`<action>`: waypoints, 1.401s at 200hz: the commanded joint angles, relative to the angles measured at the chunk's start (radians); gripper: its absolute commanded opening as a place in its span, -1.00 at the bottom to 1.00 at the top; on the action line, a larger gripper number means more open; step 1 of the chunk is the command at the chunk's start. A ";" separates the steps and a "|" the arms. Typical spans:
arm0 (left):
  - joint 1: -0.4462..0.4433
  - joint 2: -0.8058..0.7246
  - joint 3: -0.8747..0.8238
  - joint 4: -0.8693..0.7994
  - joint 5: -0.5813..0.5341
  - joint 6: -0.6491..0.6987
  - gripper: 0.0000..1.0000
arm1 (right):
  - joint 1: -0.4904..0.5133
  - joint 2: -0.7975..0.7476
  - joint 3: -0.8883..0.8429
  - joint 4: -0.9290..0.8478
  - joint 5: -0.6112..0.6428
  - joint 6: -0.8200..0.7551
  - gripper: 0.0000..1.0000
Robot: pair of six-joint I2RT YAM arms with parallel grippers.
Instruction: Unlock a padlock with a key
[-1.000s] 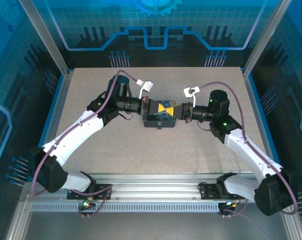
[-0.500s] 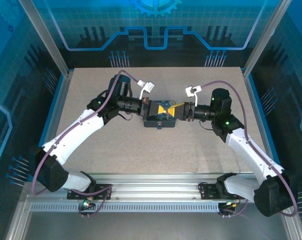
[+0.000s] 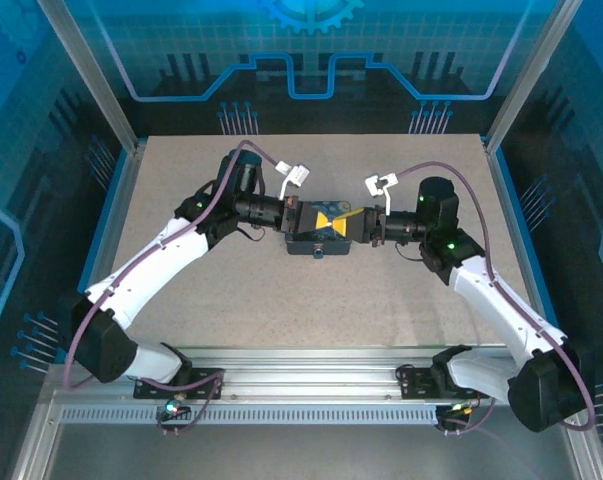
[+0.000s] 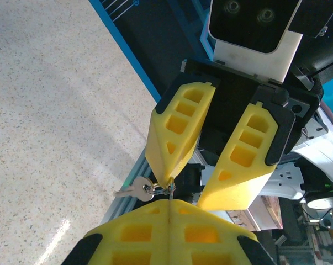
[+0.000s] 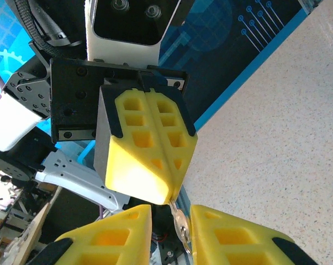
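Between parted right jaws, the key (image 5: 179, 220) dangles (partly hidden, blurred).

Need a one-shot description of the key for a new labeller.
Mid-table, over the blue tin, the left gripper and right gripper meet tip to tip. Pinched at the shut left gripper's yellow tips is a small ring with the key. It is slim silvery metal, the one non-yellow thing among the chunky fingers.
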 commanded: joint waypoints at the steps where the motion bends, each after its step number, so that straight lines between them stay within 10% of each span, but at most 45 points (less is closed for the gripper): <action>1: -0.008 0.004 0.034 -0.017 0.021 0.021 -1.00 | 0.019 0.003 0.036 -0.011 -0.038 -0.023 -0.57; 106: -0.006 0.010 0.048 -0.019 -0.005 0.021 -1.00 | 0.032 0.001 0.030 -0.074 -0.029 -0.084 -1.00; 160: 0.049 -0.045 -0.027 0.063 -0.096 -0.054 -0.16 | 0.001 -0.024 0.016 -0.099 0.056 -0.081 -1.00; 280: 0.012 -0.030 -0.107 0.231 -0.045 -0.150 0.06 | 0.008 0.005 0.023 -0.073 0.054 -0.063 -1.00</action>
